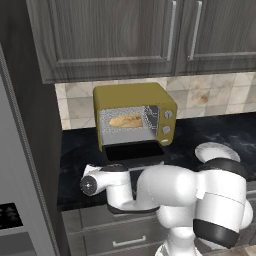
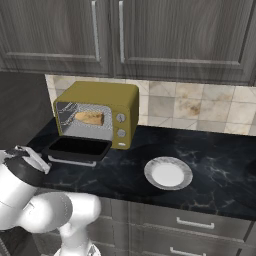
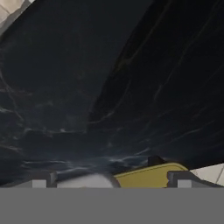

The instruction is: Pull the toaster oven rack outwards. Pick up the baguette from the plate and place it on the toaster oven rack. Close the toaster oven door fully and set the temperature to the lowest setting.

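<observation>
The mustard-yellow toaster oven (image 1: 131,95) (image 2: 102,95) stands on the black counter. Its door (image 1: 134,151) (image 2: 77,149) hangs open and lies flat toward me. The baguette (image 1: 126,120) (image 2: 90,118) lies inside the cavity on the toaster oven rack (image 1: 112,131) (image 2: 82,128). The round plate (image 1: 217,150) (image 2: 168,173) sits to the oven's right with nothing on it. In the hand view my gripper (image 3: 111,180) is open, its fingertips (image 3: 41,179) wide apart over dark counter, and a yellow edge of the oven (image 3: 148,175) shows between them. My wrist (image 1: 95,185) sits low at the counter's front, left of the door.
Two silver knobs (image 1: 168,114) (image 2: 120,118) sit on the oven's right panel. Grey wall cabinets (image 1: 150,35) hang above it, and a tall dark panel (image 1: 30,150) stands at its left. Drawers (image 2: 195,222) run under the counter. The dark counter (image 2: 215,160) stretches to the right.
</observation>
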### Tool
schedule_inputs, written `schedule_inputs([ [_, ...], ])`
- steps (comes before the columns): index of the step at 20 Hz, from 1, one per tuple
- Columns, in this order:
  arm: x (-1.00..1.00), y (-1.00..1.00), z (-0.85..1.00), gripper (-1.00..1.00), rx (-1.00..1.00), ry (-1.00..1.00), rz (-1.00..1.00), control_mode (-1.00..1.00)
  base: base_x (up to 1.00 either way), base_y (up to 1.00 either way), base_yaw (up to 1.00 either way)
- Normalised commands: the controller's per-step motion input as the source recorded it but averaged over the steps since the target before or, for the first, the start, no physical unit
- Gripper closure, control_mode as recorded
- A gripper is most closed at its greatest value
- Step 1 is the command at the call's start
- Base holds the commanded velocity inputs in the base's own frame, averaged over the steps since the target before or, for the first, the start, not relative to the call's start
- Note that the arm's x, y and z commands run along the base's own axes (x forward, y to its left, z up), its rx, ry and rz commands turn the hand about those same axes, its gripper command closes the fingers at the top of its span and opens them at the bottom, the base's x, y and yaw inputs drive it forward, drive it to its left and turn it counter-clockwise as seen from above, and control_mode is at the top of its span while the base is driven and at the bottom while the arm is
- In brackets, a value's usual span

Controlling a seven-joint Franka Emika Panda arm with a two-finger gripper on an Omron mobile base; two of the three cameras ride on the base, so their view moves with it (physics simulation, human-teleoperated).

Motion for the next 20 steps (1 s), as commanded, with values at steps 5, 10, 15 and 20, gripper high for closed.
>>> schedule_inputs([
  [5, 0.11, 0.0, -0.11, -1.0, -0.02, 0.0, -0.12, -1.0, 0.0, 0.0, 0.0],
  [10, 0.16, 0.0, -0.22, -1.0, -0.07, 0.0, -0.11, -1.0, 0.0, 0.0, 0.0],
  [15, 0.28, 0.0, -0.3, -1.0, -0.08, 0.0, -0.04, -1.0, 0.0, 0.0, 0.0],
  [20, 0.32, 0.0, -0.32, -1.0, -0.09, 0.0, -0.01, -1.0, 0.0, 0.0, 0.0],
])
